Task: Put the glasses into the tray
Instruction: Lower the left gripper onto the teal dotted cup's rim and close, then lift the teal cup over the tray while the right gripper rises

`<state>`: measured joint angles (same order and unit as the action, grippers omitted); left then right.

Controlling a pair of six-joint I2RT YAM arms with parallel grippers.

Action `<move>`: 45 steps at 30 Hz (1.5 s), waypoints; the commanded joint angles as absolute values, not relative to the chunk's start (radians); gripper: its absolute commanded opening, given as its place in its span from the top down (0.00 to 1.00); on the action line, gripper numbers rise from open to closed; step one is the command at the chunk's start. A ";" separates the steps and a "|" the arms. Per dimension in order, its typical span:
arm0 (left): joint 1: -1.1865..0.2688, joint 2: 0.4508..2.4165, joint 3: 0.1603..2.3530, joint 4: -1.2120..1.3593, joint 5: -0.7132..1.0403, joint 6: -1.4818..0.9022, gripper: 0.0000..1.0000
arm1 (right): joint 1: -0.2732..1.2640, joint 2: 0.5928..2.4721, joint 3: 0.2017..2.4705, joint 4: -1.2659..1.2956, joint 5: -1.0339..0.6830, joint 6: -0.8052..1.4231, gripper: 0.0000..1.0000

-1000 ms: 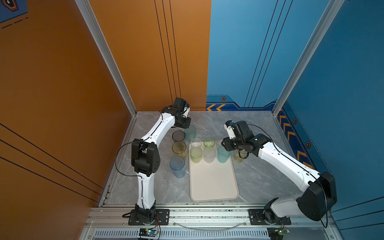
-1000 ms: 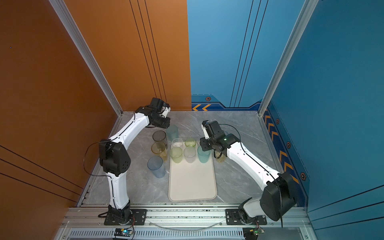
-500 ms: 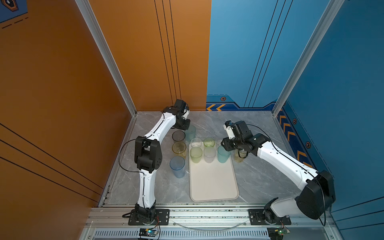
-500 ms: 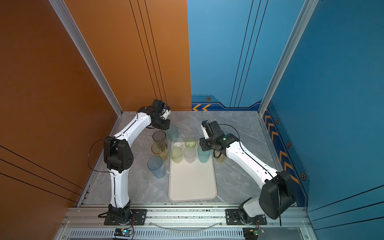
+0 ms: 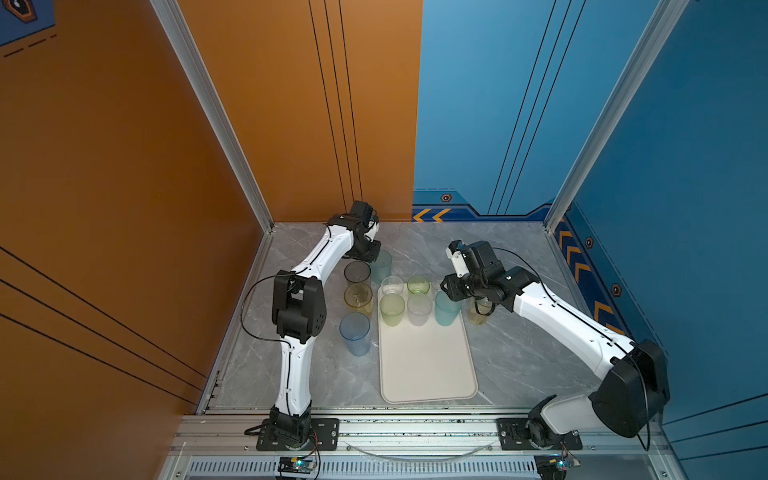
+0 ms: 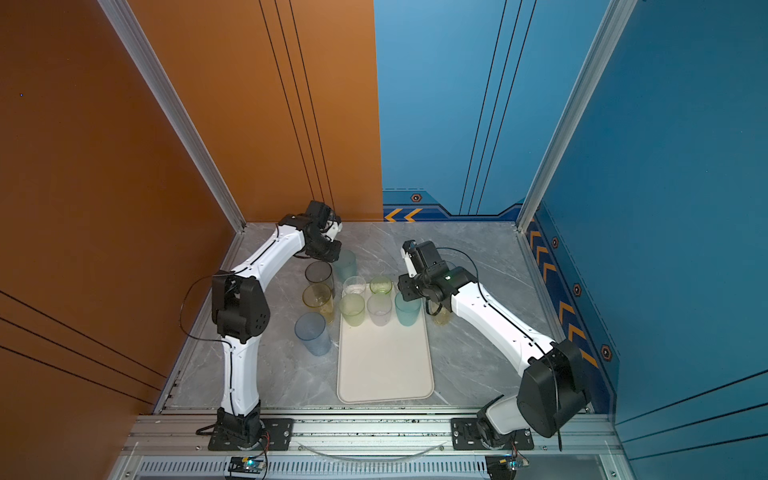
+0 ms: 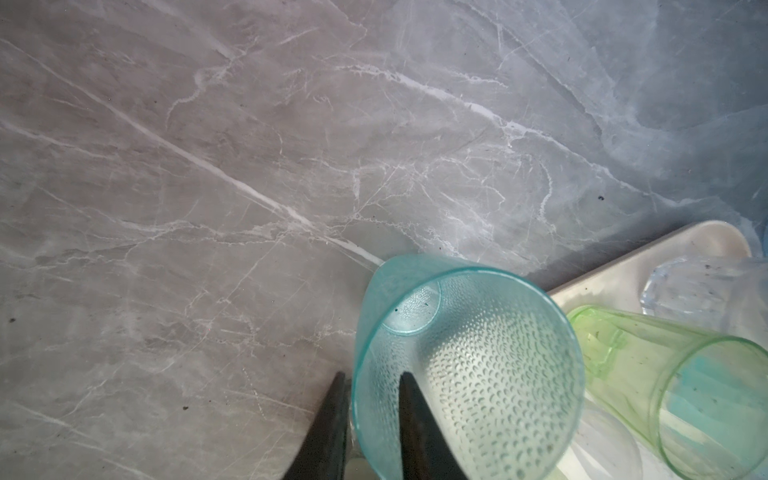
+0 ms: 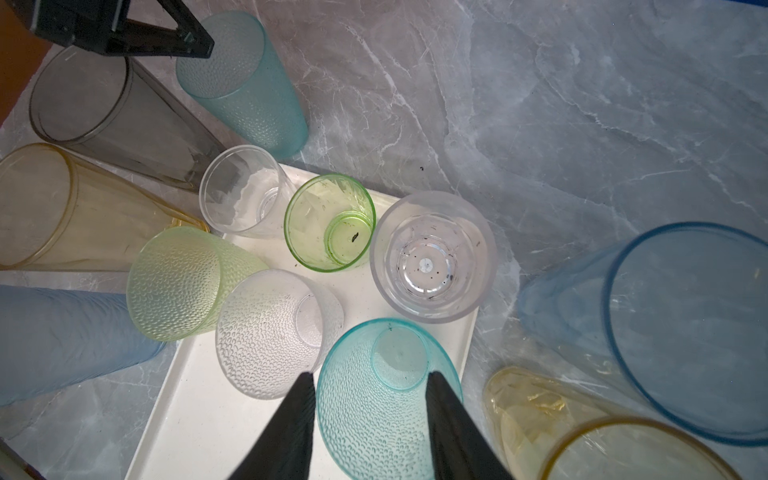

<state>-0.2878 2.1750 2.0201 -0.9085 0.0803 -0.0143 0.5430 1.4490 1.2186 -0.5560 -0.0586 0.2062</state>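
The cream tray (image 5: 428,365) lies lower centre in both top views, its nearer half bare, with six of the glasses (image 8: 330,222) crowded at its upper end; six more stand on the marble table (image 5: 415,245), four left of the tray, two right. The step in hand looks to be the tall frosted teal glass (image 5: 382,266), upright on the table just above the tray's upper left corner, close beside the smoky grey glass (image 5: 357,272). The left gripper (image 7: 372,374) straddles its wall, one finger inside, one outside, jaws narrowly parted and seemingly not clamped. It should pinch firmly, lift straight up clear of the neighbours, then set down slowly on bare tray, since a one-wall hold lets a tall glass swing. The right gripper (image 8: 370,374) is half spread above the short teal glass (image 8: 386,399) on the tray, not gripping it. No brand, label or legible writing shows, only orange chevrons (image 5: 432,215) on the back wall.
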 commanded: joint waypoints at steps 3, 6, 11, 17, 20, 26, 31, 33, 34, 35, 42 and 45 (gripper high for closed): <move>-0.281 2.209 2.074 -0.942 0.076 0.002 0.78 | 0.537 1.458 1.217 -0.543 -0.077 0.197 0.57; -0.281 2.221 2.093 -0.953 0.071 0.003 0.80 | 0.533 1.457 1.212 -0.540 -0.076 0.196 0.57; -0.284 2.238 2.116 -0.967 0.058 0.005 0.83 | 0.528 1.459 1.205 -0.536 -0.079 0.196 0.57; -0.288 2.248 2.133 -0.978 0.044 0.011 0.87 | 0.526 1.462 1.197 -0.528 -0.081 0.201 0.57; -0.290 2.258 2.143 -0.986 0.045 0.014 0.87 | 0.525 1.462 1.196 -0.529 -0.085 0.201 0.57; -0.295 2.271 2.158 -0.994 0.044 0.017 0.92 | 0.521 1.453 1.190 -0.528 -0.084 0.201 0.57; -0.297 2.271 2.164 -0.995 0.040 0.015 0.99 | 0.521 1.448 1.186 -0.528 -0.084 0.203 0.57; -0.300 2.266 2.167 -0.995 0.032 0.017 1.00 | 0.522 1.448 1.187 -0.528 -0.084 0.202 0.56; -0.302 2.261 2.168 -0.995 0.026 0.019 1.00 | 0.522 1.448 1.186 -0.528 -0.083 0.204 0.57; -0.305 2.258 2.170 -0.995 0.022 0.021 1.00 | 0.522 1.448 1.186 -0.528 -0.083 0.204 0.57; -0.333 2.222 2.195 -0.993 0.000 0.031 1.00 | 0.521 1.441 1.181 -0.528 -0.079 0.214 0.57; -0.348 2.204 2.210 -0.994 -0.006 0.040 1.00 | 0.522 1.429 1.173 -0.528 -0.077 0.221 0.57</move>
<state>-0.3309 2.2574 2.1715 -0.9741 0.0166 0.0181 0.5289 1.4502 1.1934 -0.5377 -0.0761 0.2077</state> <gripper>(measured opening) 0.072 0.435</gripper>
